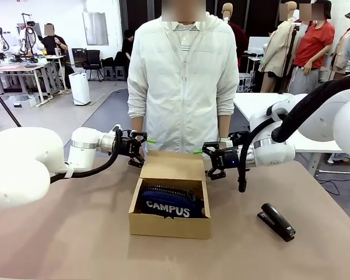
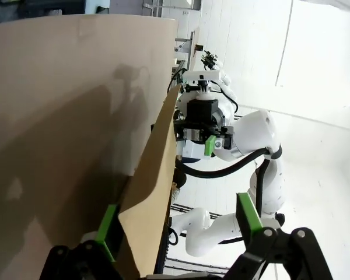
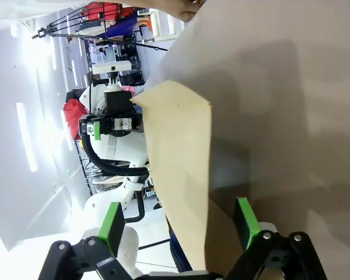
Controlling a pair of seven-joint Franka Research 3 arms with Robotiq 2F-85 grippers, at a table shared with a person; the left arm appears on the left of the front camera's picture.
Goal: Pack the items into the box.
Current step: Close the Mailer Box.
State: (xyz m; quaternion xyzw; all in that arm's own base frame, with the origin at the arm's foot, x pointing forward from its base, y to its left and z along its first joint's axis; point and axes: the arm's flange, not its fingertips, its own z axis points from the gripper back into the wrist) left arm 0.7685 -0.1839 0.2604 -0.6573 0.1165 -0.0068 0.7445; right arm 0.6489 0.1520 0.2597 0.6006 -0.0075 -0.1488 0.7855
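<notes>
**Left hand (image 1: 143, 151) and right hand (image 1: 205, 162) flank the lid, fingers apart**

Each hand sits at one far corner of the box (image 1: 169, 225), the left at the lid flap's (image 1: 174, 166) left edge and the right at its right edge. In the left wrist view, the left hand (image 2: 178, 224) has its green pads (image 2: 108, 228) spread wide with the flap's edge (image 2: 146, 192) in the gap, closer to one pad. I cannot tell whether they touch. The right wrist view shows the same for the right hand (image 3: 178, 224): pads (image 3: 245, 219) parted and cardboard (image 3: 184, 175) running between them.

The box is open toward the camera, with the flap raised at its far side. The navy pouch (image 1: 169, 204) already lies flat inside, its "CAMPUS" lettering facing up, so the step in hand looks like closing the lid.

To do it well, both hands should take the flap at the same height and swing it forward together about the hinge. An uneven pull would likely twist the thin card or drag the light box across the worktop. The pouch fills most of the box, so the flap should come down gently to avoid snagging its zip.

The brown worktop (image 1: 76, 233) is smooth. A person in a white jacket (image 1: 184, 76) stands just behind the box, hands out of the way. A black stapler (image 1: 276, 221) lies to the right, well apart from the box. Behind are white tables (image 1: 262, 105) and other people.
</notes>
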